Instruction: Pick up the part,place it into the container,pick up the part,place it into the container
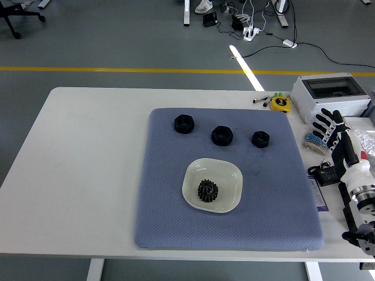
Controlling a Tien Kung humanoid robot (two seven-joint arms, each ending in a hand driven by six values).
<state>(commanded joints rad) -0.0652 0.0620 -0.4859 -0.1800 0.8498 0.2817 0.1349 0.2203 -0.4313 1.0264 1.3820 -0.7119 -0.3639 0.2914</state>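
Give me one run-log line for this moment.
right hand: open, off mat at right edge | gear: in white dish | three black nuts: on blue mat

A white counter (88, 175) carries a blue-grey textured mat (176, 222). Near its far right corner lie a yellow tape measure (282, 103) and a grey electrical box (331, 93) with a clear lid. A yellow line (117, 69) crosses the floor behind.
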